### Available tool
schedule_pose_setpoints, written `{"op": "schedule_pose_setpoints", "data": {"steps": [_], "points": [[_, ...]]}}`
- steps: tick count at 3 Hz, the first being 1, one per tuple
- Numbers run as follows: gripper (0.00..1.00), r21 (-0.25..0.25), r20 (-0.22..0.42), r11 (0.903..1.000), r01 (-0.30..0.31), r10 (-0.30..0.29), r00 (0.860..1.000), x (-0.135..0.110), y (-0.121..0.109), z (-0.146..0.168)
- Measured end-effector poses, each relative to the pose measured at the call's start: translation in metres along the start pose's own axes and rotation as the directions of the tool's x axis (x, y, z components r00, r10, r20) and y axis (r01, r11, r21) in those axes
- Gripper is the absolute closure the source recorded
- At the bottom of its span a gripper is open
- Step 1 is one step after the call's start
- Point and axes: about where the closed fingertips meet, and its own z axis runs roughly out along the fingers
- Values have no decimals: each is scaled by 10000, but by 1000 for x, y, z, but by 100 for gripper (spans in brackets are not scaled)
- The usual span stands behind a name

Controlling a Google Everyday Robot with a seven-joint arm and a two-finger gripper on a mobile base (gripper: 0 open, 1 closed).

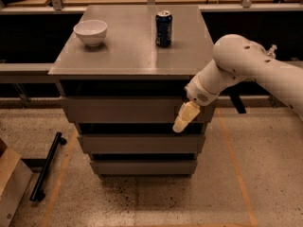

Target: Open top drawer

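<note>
Far left of the gripper and lower, at the edge of view on the speckled floor: a cardboard box. Just right of that, still well left of the gripper and lower: a black bar lying on the floor.

Up and left of the gripper, on the grey tabletop: a white bowl, upright, near the left back corner.

Directly left of the gripper and reaching behind it: the top drawer, its plain grey-brown front sitting under a dark gap below the tabletop. Below the gripper and a little left: the middle drawer front, narrower, and under that the bottom drawer front, narrower again.

Above the gripper and slightly left, well apart from it: a blue can, upright on the tabletop, to the right of the bowl.

Gripper itself: cream-coloured, angled down and to the left, over the lower right end of the top drawer's front. Released; cannot tell whether touching the front.

Up and right of the gripper: the white arm, bent at a round joint and running off the right edge.
</note>
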Motion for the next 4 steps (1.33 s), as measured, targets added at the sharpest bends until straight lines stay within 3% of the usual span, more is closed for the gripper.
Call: {"op": "schedule_pose_setpoints", "data": {"steps": [1, 3, 4], "points": [[0, 30, 488, 9998, -210, 209, 9986, -9, -1, 11], [0, 47, 919, 9997, -222, 217, 9955, -21, -26, 45], [18, -216, 981, 9978, -620, 638, 9931, -16, -33, 64]]}}
